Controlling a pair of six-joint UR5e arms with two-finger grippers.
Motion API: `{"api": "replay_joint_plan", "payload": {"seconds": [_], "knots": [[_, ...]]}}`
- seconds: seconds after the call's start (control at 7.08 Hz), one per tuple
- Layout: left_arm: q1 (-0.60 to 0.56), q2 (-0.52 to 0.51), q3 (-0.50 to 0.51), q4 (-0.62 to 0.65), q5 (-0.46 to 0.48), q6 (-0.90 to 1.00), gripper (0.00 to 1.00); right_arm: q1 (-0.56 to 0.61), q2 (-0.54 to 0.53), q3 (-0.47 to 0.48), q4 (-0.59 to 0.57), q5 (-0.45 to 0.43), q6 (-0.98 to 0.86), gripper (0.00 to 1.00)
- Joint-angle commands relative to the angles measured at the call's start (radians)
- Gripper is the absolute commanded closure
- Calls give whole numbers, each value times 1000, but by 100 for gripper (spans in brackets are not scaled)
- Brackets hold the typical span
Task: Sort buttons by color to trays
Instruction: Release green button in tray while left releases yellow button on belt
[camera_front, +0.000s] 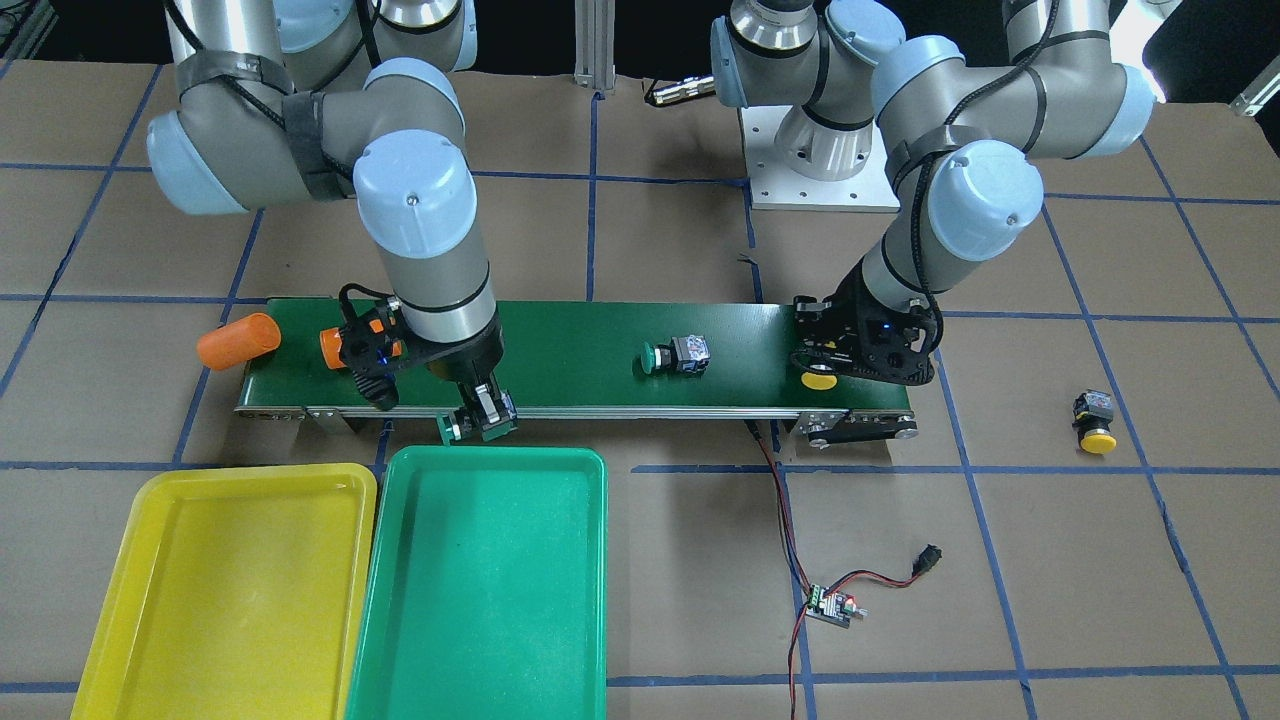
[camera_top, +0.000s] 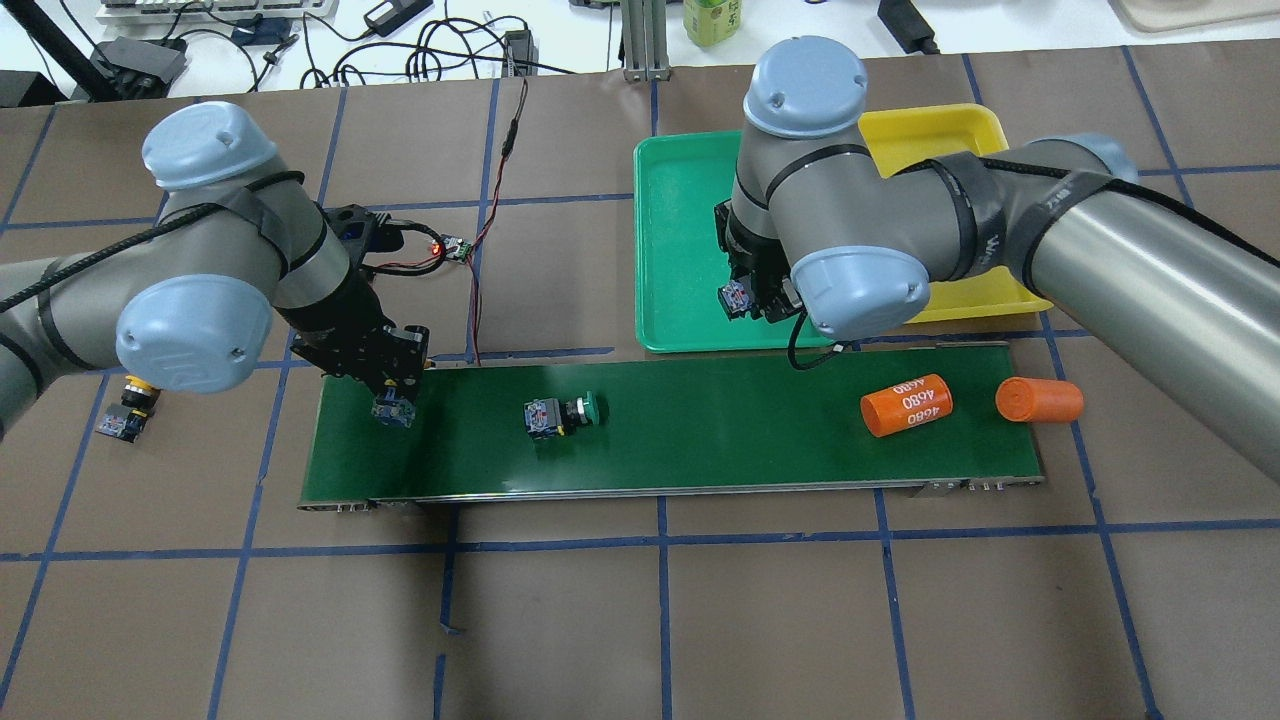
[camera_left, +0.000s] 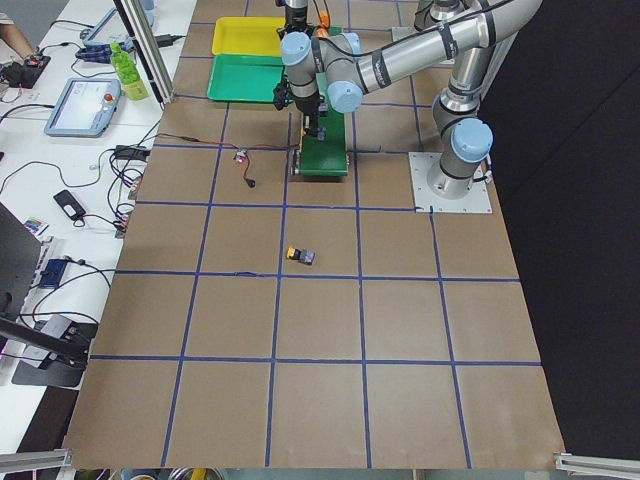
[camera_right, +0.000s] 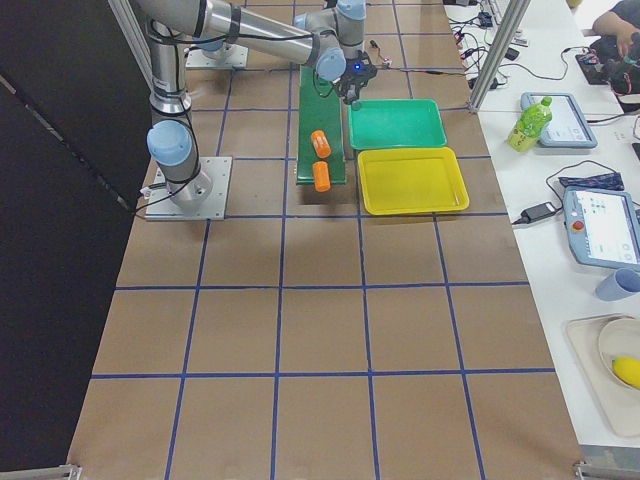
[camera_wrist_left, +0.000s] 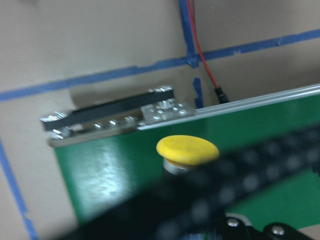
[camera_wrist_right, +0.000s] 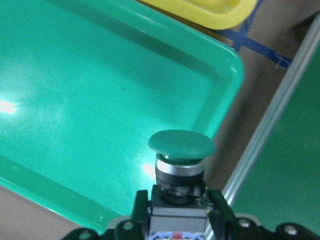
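Note:
My right gripper (camera_front: 481, 417) is shut on a green button (camera_wrist_right: 181, 150), cap sideways, above the near rim of the green tray (camera_front: 480, 600), just off the conveyor's edge. The yellow tray (camera_front: 230, 590) lies beside the green one, and neither holds anything. My left gripper (camera_front: 832, 366) is low over the other end of the belt, shut on a yellow button (camera_wrist_left: 187, 150) whose cap (camera_front: 819, 380) sticks out below it. A second green button (camera_front: 675, 355) lies on its side mid-belt. Another yellow button (camera_front: 1095, 422) lies on the brown table beyond the left arm.
The dark-green conveyor belt (camera_front: 600, 340) runs across the table. One orange cylinder (camera_top: 906, 404) lies on the belt, and a second one (camera_top: 1040, 399) hangs over the belt's end. A small circuit board (camera_front: 833, 605) with red and black wires lies beside the trays.

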Motion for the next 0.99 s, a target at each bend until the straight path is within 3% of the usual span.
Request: {"api": "replay_joint_plan", "payload": {"seconds": [0.0,0.28,0.42,0.56,0.85], "knots": [[-31,-27,-21,83,2,-77,1,-3,170,-123,-68,-2,-25,100],[-11,0,-6,70,29,-62,0,-3,238,-123,-142,-44,-26,100],[45,3,43,24,55,-53,0,-6,237,-120,-145,-60,-25,59],[120,-30,115,-32,95,-13,0,-18,241,-113,-151,-124,-34,1],[293,-119,231,-31,103,265,0,-26,213,-113,-136,-123,-39,0]]}}
